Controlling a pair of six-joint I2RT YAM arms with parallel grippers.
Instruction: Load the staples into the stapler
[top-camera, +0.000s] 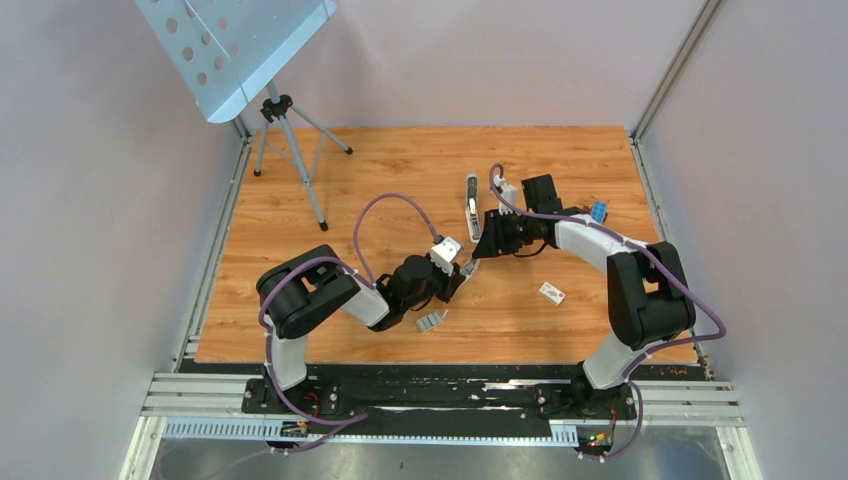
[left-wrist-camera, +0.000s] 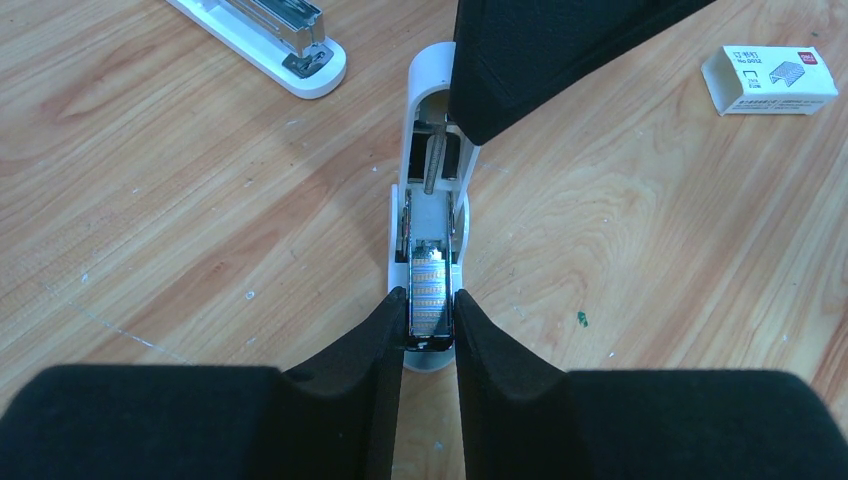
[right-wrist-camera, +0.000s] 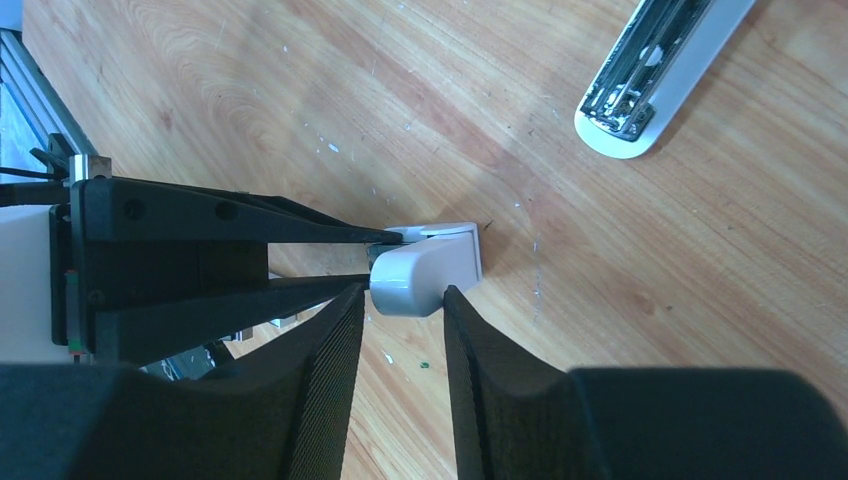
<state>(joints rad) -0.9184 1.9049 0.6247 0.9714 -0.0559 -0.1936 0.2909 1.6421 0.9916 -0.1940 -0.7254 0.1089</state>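
- White-bodied stapler (left-wrist-camera: 432, 210) sits mid-table between both arms. Its long axis runs straight away from the left gripper (left-wrist-camera: 430, 305) toward the right gripper (right-wrist-camera: 403, 293).
- Left fingers pinch its near end, where ribbed staples (left-wrist-camera: 430, 275) lie in the metal channel.
- Right jaws straddle the pale grey far end; whether they press it cannot be told.
- A second stapler (top-camera: 472, 205) lies just beyond, a white box (top-camera: 552, 292) off to the right, and a small grey block (top-camera: 430, 320) beside the left arm.
- Bare wood of the table (top-camera: 300, 200) opens leftward, and every edge stands well off.
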